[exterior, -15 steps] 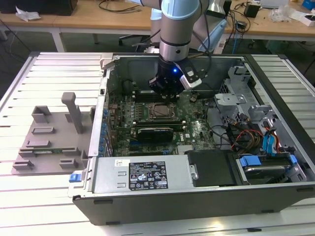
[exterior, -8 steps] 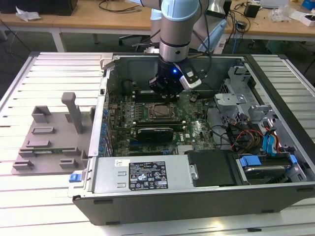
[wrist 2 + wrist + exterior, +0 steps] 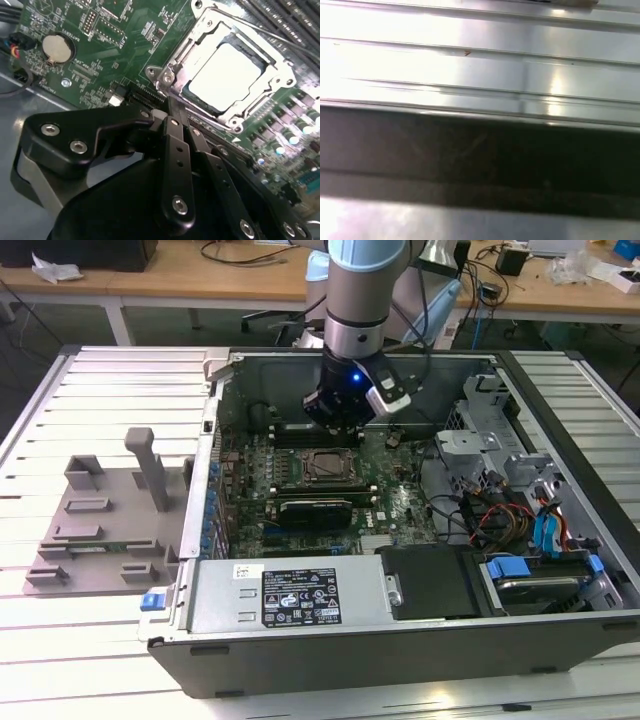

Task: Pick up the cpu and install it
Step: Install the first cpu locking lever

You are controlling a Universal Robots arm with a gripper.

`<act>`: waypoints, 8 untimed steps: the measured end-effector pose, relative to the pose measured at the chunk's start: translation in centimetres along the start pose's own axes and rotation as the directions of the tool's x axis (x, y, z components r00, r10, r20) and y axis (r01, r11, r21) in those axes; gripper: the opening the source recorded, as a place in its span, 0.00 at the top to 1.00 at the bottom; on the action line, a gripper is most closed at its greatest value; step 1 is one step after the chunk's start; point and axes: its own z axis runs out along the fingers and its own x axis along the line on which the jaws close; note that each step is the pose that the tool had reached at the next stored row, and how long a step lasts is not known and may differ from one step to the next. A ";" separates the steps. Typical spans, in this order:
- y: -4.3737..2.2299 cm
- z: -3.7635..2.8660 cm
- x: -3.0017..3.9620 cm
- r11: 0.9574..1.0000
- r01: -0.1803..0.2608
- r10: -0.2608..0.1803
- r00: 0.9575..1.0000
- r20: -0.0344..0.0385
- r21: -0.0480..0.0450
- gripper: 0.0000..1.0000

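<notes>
Motherboard [image 3: 330, 480] — cpu [image 3: 225, 75] socketed, gripper [image 3: 172, 107] beside

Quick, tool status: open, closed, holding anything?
Tool: closed, holding nothing; the cpu sits in the socket beside it.

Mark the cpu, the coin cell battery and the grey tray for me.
cpu [image 3: 225, 75], second wrist view, middle of its silvery top plate.
coin cell battery [image 3: 57, 48], second wrist view, centre of its round face.
grey tray [image 3: 105, 530], exterior view, flat base.
</notes>
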 end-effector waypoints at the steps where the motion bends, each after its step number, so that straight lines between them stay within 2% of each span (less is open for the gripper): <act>1: -0.13 -0.07 0.02 1.000 0.000 0.000 1.000 0.000 0.002 0.89; 4: -0.69 -0.14 0.07 1.000 0.000 0.000 1.000 -0.001 0.013 0.89; 8: -1.69 -0.18 0.17 0.999 0.000 0.000 1.000 -0.003 0.037 0.89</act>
